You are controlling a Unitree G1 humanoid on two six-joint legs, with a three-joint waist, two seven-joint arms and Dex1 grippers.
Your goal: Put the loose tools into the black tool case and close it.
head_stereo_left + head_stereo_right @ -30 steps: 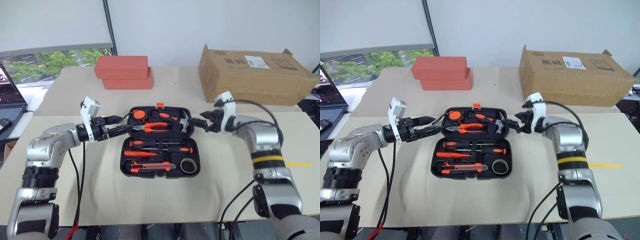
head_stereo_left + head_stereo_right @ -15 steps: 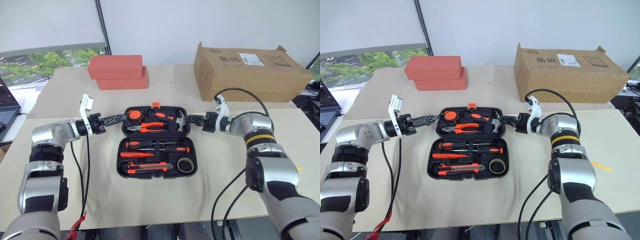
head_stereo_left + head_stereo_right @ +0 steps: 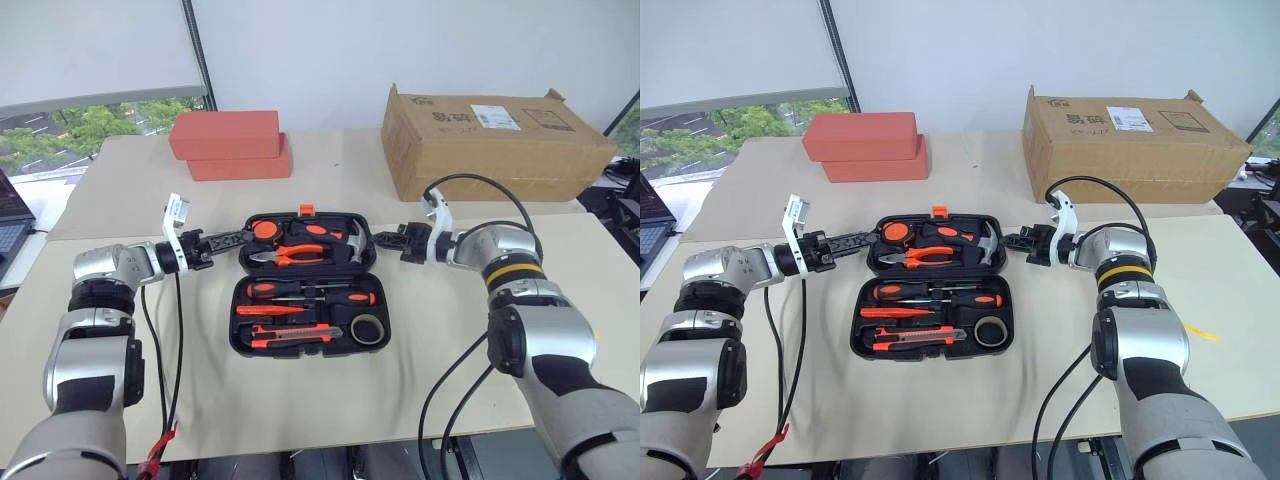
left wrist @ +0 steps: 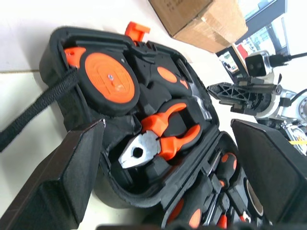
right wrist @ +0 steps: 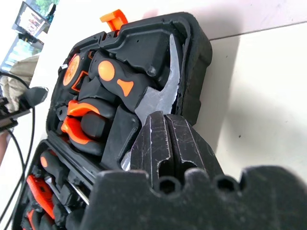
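The black tool case lies open on the table, its orange latch at the far edge. In its near half sit two screwdrivers, a thin orange strip tool, a utility knife and a grey tape roll. The far half holds pliers, a hammer and an orange disc-shaped tool. My left gripper stands open at the far half's left end, its fingers either side of the rim. At that half's right end my right gripper is shut, empty, close to the rim by the hammer head.
Two stacked red-orange blocks stand at the back left. A brown cardboard box sits at the back right. A laptop shows at the left edge. Cables hang from both wrists.
My right gripper has gone from open to shut. Both wrists have rolled while staying at the two ends of the case's far half. The whole picture has shifted with the camera.
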